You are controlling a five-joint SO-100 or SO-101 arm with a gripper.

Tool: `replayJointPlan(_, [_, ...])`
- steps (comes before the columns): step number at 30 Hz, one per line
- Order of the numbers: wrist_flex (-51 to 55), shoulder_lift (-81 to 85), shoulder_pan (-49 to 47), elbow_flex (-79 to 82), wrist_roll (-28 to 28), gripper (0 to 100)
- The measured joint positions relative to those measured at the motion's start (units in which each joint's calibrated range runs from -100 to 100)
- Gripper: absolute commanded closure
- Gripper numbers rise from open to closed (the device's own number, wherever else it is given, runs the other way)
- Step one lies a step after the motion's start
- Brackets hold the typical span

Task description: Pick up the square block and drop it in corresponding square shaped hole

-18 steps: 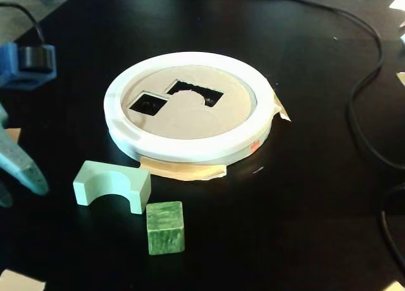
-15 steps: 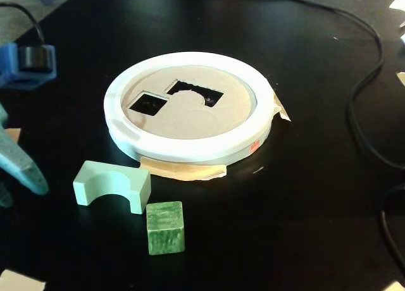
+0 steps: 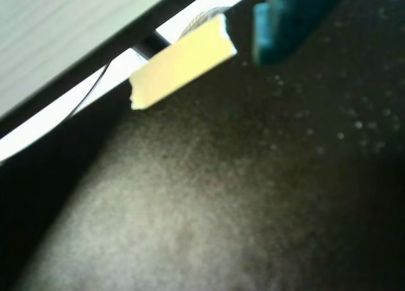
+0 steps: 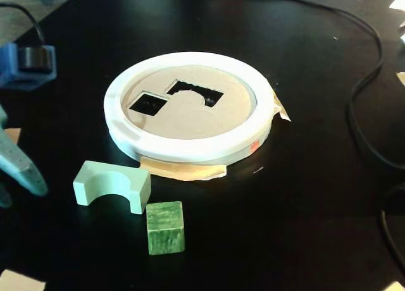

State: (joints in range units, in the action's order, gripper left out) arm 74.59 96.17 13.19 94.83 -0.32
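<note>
In the fixed view the square block [image 4: 165, 227], a dark green cube, lies on the black mat in front of the white round sorter [image 4: 190, 148]. The sorter's tan top has a square hole [image 4: 149, 104] and an arch-shaped hole [image 4: 195, 92]. My gripper [image 4: 28, 177] is at the left edge, well left of the cube and apart from it, with nothing seen in it. Only one teal finger [image 4: 22, 167] shows clearly there. The wrist view shows one teal finger [image 3: 288, 22] above bare black mat; the cube and the sorter are out of that view.
A pale green arch block [image 4: 112, 185] lies just left of and behind the cube. Tan tape [image 4: 183, 171] sticks out under the sorter's front. A black cable [image 4: 367, 101] runs along the right. The wrist view shows a yellow tape piece [image 3: 183, 63] at the mat's edge.
</note>
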Motion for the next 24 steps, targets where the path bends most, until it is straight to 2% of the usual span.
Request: replayJointPlan(24, [0.0,0.0,0.0,0.0,0.0,22])
